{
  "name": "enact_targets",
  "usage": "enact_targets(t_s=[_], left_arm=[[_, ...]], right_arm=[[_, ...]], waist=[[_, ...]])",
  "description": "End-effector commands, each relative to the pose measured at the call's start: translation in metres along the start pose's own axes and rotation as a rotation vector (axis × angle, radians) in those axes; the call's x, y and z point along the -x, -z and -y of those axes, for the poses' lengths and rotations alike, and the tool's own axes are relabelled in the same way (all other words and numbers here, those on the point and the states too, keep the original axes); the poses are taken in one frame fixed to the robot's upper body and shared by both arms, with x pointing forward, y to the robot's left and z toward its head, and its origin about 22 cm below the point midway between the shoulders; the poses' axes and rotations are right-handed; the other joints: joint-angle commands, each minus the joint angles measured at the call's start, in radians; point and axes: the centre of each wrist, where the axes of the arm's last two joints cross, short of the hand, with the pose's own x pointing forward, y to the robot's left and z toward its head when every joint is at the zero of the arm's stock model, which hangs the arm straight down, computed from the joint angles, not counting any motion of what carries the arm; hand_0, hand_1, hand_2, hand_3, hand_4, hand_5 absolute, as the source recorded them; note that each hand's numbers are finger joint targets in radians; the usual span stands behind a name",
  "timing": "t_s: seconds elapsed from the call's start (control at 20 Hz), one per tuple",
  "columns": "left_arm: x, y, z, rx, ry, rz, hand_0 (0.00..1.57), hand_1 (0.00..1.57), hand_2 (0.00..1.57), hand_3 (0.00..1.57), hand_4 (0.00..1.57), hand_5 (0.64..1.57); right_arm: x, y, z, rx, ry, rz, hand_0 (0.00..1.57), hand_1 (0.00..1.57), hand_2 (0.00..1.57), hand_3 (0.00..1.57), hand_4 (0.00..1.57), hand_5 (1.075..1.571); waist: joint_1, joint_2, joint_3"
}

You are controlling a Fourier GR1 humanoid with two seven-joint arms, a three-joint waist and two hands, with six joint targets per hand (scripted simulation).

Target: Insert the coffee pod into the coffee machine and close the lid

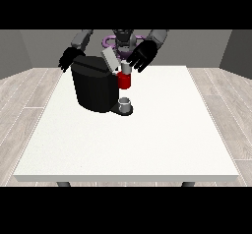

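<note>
Front view: the coffee machine point(94, 88) was seen on the white table point(147, 134), its lid point(110, 60) raised and tilted. The hand at the view's right point(141, 55) hung spread-fingered just above the red brew head point(125, 80); the pod itself could be made out. The hand at the view's left point(69, 59) hung behind the machine, fingers relaxed. The lid should probably be pressed down squarely. Wooden flooring and grey walls surrounded the table.
</note>
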Motion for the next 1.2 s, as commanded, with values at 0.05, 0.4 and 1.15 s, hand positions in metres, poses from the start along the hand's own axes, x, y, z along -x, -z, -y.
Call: enact_targets(t_s=[0.05, 0.4, 1.15], left_arm=[[0.013, -0.005, 0.026, 0.035, -0.007, -0.002, 1.25, 1.25, 1.29, 1.21, 0.51, 1.571], [-0.019, 0.008, -0.025, -0.009, 0.008, 0.050, 1.20, 1.20, 1.27, 1.20, 0.50, 1.571], [-0.016, 0.010, -0.006, 0.001, 0.018, 0.001, 1.22, 1.22, 1.25, 1.15, 0.47, 1.571]], right_arm=[[-0.004, -0.001, 0.006, 0.020, 0.018, -0.010, 0.00, 0.00, 0.00, 0.00, 0.53, 1.571], [-0.023, 0.015, -0.010, 0.028, 0.028, 0.061, 0.00, 0.00, 0.00, 0.00, 0.51, 1.571], [-0.025, 0.017, 0.005, 0.017, 0.019, 0.065, 0.00, 0.00, 0.00, 0.00, 0.42, 1.571]], waist=[[0.007, -0.011, -0.0001], [-0.002, 0.054, 0.0001], [-0.010, 0.071, 0.0001]])
